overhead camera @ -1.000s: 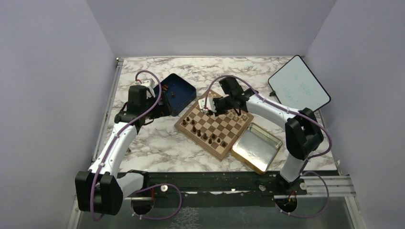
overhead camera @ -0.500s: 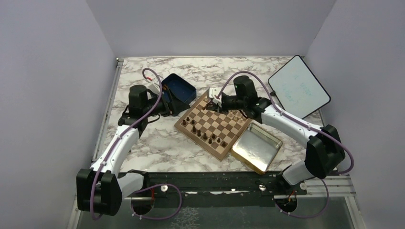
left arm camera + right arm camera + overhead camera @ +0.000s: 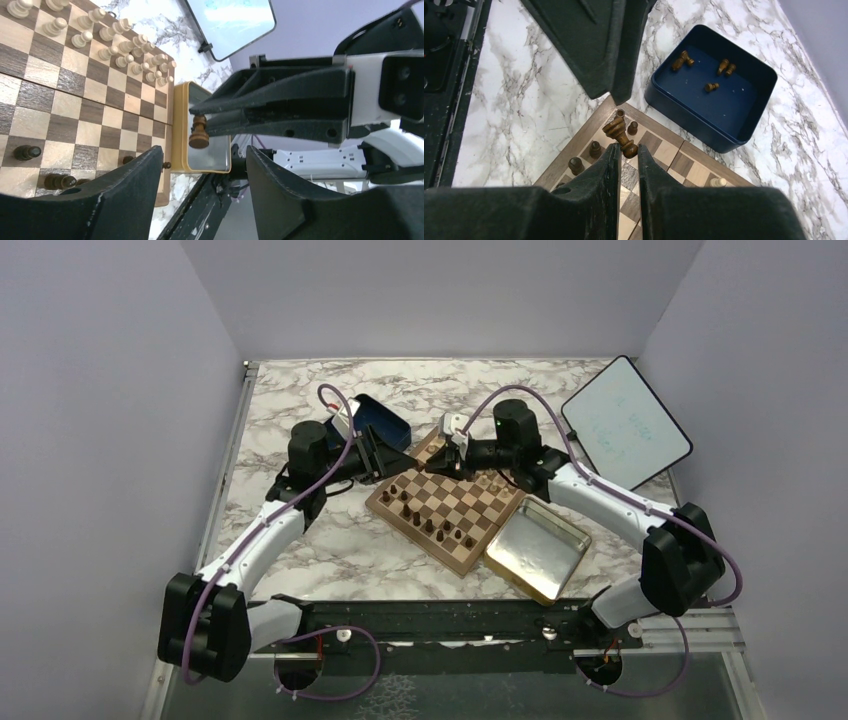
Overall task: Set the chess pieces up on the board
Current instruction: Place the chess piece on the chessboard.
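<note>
Over the marble table (image 3: 320, 550), both arms are stretching toward frame centre. Right gripper (image 3: 626, 150) is pinching a dark piece (image 3: 620, 134) above the board (image 3: 413, 537), at its top corner; left gripper (image 3: 204, 155) is facing it, fingers spread, grasping nothing.

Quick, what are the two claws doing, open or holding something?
Left claw: open, holding nothing.
Right claw: closed on a dark brown chess piece.

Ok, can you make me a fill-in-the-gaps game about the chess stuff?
The right claw holds a dark piece above the ___.
Spare dark pieces lie in the ___ box.
The tray by the board has a ___ rim.
Missing words: board, blue, gold.
</note>
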Controlling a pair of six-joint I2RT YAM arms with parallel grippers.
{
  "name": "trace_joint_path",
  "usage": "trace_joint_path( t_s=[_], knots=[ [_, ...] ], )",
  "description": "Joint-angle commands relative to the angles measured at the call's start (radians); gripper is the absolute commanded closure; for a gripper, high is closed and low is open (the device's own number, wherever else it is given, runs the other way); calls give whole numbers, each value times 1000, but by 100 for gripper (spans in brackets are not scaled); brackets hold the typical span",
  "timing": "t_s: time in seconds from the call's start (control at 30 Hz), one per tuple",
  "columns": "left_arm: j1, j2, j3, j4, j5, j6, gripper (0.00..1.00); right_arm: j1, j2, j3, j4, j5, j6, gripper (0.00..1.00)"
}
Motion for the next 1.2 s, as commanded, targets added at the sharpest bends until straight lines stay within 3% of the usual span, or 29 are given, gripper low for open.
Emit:
trace_joint_path(
  t_s=[0.0, 0.73, 1.17],
  knots=[
    [-8, 21, -2, 57, -68, -50, 39, 1, -49, -26, 43, -41, 27, 80],
    [-58, 88, 14, 68, -78, -80, 62, 0, -5, 9, 53, -15, 102, 81],
    [-61, 107, 13, 68, -45, -88, 67, 1, 18, 11, 65, 12, 120, 81]
  ],
)
